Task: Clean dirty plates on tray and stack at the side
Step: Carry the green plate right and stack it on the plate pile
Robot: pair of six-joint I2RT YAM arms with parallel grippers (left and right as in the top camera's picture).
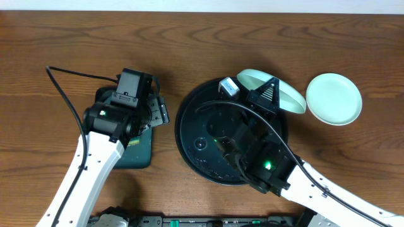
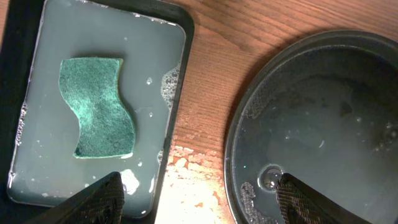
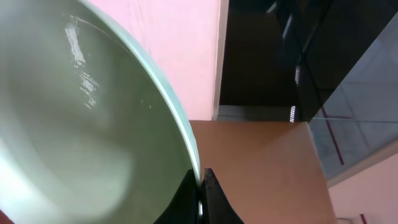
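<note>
My right gripper [image 1: 266, 94] is shut on the rim of a pale mint plate [image 1: 250, 79], holding it tilted above the far right rim of the round black tray [image 1: 189, 135]. In the right wrist view the fingers [image 3: 201, 182] pinch the plate's edge [image 3: 81, 124]. A second mint plate [image 1: 334, 99] lies on the table to the right of the tray. No white plate shows. The black tray holds only wet film and bubbles [image 2: 323, 118]. My left gripper [image 1: 155, 112] is open and empty [image 2: 199, 186], hovering between the two trays.
A smaller rectangular dark-green tray [image 1: 136, 154] on the left holds cloudy water [image 2: 155, 74] and a green sponge [image 2: 96, 107]. My left arm's black cable [image 1: 63, 94] loops above the table at the left. A wet patch lies on the wood [image 2: 193, 168] between the trays.
</note>
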